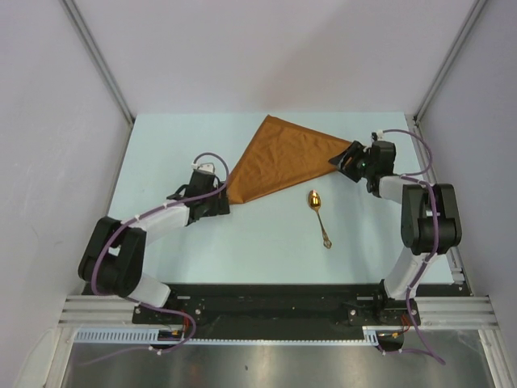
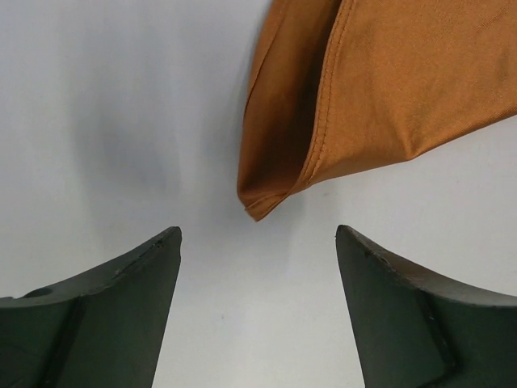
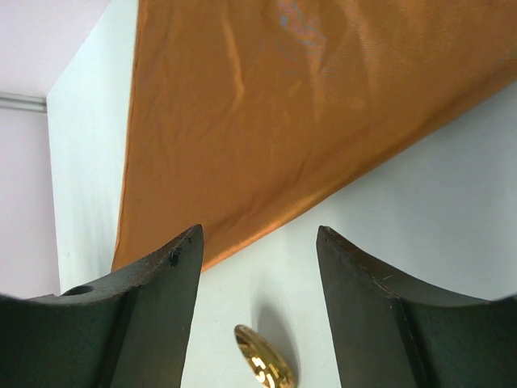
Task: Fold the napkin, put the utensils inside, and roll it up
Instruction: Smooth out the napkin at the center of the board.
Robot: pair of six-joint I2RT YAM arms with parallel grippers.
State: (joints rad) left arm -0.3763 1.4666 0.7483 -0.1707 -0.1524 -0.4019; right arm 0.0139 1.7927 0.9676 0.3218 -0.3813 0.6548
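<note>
The rust-orange napkin (image 1: 283, 158) lies folded into a triangle at the back middle of the table. The gold spoon (image 1: 317, 212) lies in front of it, bowl toward the napkin. My left gripper (image 1: 220, 202) is open, just short of the napkin's near-left corner (image 2: 260, 204), with nothing between the fingers (image 2: 153, 267). My right gripper (image 1: 346, 159) is open and empty at the napkin's right corner. In the right wrist view the napkin (image 3: 283, 105) fills the top and the spoon's bowl (image 3: 262, 365) shows low between the fingers (image 3: 174, 275).
The pale table (image 1: 178, 153) is bounded by metal frame posts (image 1: 97, 61) and white walls on the left, right and back. The arm bases sit on a black rail (image 1: 266, 307) at the near edge.
</note>
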